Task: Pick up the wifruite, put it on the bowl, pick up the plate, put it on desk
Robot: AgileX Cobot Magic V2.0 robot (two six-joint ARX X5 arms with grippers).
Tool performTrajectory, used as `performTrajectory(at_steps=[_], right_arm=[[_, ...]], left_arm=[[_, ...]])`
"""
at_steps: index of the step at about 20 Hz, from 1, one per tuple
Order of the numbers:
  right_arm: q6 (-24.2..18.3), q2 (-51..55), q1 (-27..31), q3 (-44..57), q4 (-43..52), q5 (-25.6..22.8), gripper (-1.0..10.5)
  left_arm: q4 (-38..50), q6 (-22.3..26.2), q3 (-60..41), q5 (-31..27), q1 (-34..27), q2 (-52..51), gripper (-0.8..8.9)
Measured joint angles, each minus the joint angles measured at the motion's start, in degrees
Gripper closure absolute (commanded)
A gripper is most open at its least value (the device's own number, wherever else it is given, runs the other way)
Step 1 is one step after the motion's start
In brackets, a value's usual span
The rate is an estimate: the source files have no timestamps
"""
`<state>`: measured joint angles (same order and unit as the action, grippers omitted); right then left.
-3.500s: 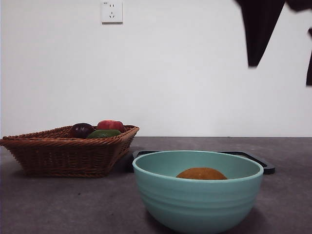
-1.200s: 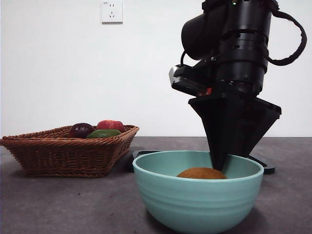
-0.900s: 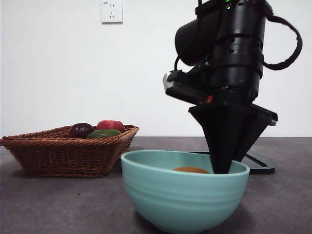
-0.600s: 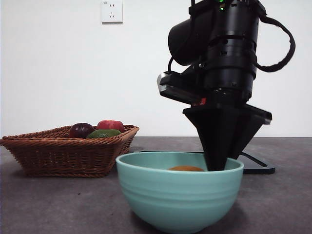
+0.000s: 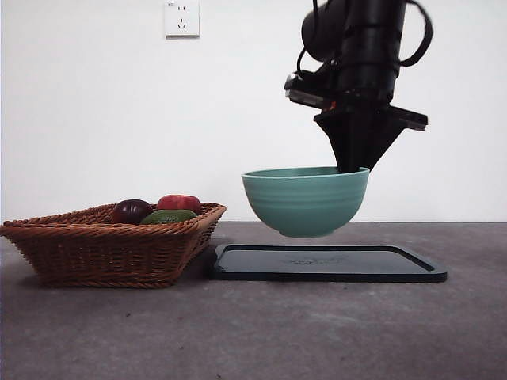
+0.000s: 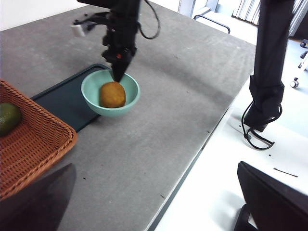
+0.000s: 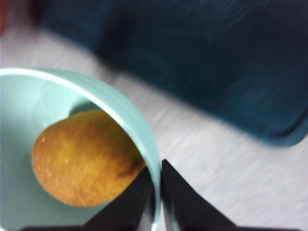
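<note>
My right gripper [image 5: 352, 168] is shut on the rim of the mint-green bowl [image 5: 305, 202] and holds it in the air above the black tray [image 5: 329, 264]. The orange-brown wifruite [image 7: 82, 156] lies inside the bowl [image 7: 130, 120]; in the front view the bowl's wall hides it. The left wrist view shows the same from afar: the right gripper [image 6: 117, 77], the bowl [image 6: 89, 79] and the wifruite [image 6: 112, 94]. My left gripper [image 6: 155, 166] is open and empty, high above the desk's [image 6: 168, 96] near edge.
A brown wicker basket [image 5: 111, 245] with a dark red, a red and a green fruit stands left of the tray. The desk's edge and a dark stand [image 6: 269, 72] show in the left wrist view.
The right gripper came down into the bowl, closed on its rim, dragged it a little left, then lifted it up and back over the black tray with the wifruite inside.
</note>
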<state>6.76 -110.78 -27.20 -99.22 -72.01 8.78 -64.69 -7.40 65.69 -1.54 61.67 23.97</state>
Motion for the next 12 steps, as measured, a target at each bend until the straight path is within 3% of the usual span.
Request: performTrajectory(at_steps=[6,12], right_arm=[[-4.1,-13.2,4.9,-16.1,-3.2,0.0,9.4],[-5.9,-17.9,7.8,-19.1,-1.3,1.2,9.4]], left_arm=[[0.0,1.2,0.0,0.0,0.0,0.0,2.51],[0.1,1.6,0.0,0.0,0.0,0.0,2.51]])
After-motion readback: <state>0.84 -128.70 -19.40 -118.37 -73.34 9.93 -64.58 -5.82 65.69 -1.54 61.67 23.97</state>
